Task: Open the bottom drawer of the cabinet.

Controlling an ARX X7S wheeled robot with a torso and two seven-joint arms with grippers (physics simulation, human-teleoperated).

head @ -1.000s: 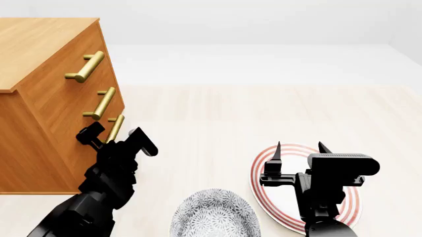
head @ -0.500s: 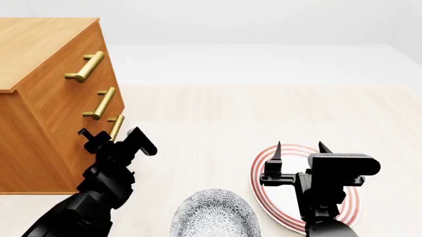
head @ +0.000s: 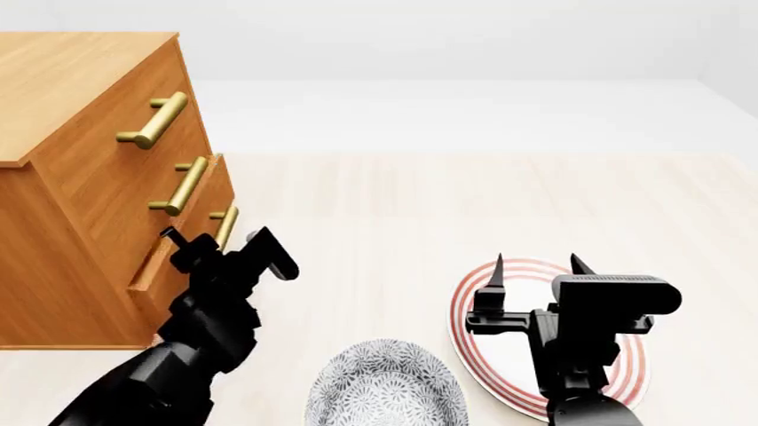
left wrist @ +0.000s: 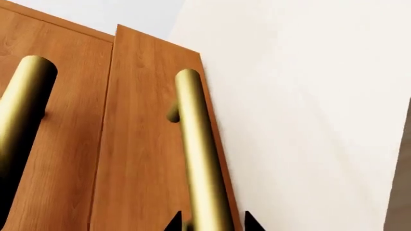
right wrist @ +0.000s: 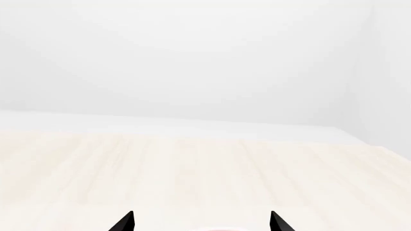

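Observation:
The orange-brown cabinet (head: pixel 71 89) stands at the left in the head view, with three brass bar handles down its front. Its bottom drawer (head: pixel 223 193) sticks out a little from the cabinet face. My left gripper (head: pixel 219 241) is shut on that drawer's brass handle (head: pixel 225 222). In the left wrist view the handle (left wrist: pixel 199 159) runs across the drawer front (left wrist: pixel 141 144), and the left gripper (left wrist: pixel 212 224) has one black tip on each side of the bar. My right gripper (head: pixel 537 264) hangs open above the plate, holding nothing. The right wrist view shows the right gripper (right wrist: pixel 202 221) against bare floor.
A red-ringed white plate (head: pixel 474 346) lies on the pale floor under my right arm. A grey patterned bowl (head: pixel 385 382) sits near the bottom middle. The middle drawer's handle (left wrist: pixel 26 110) shows beside the held one.
The bottom drawer has slid out a little from the cabinet front. My left gripper has moved to the right, away from the cabinet, with the handle. The right arm has not moved.

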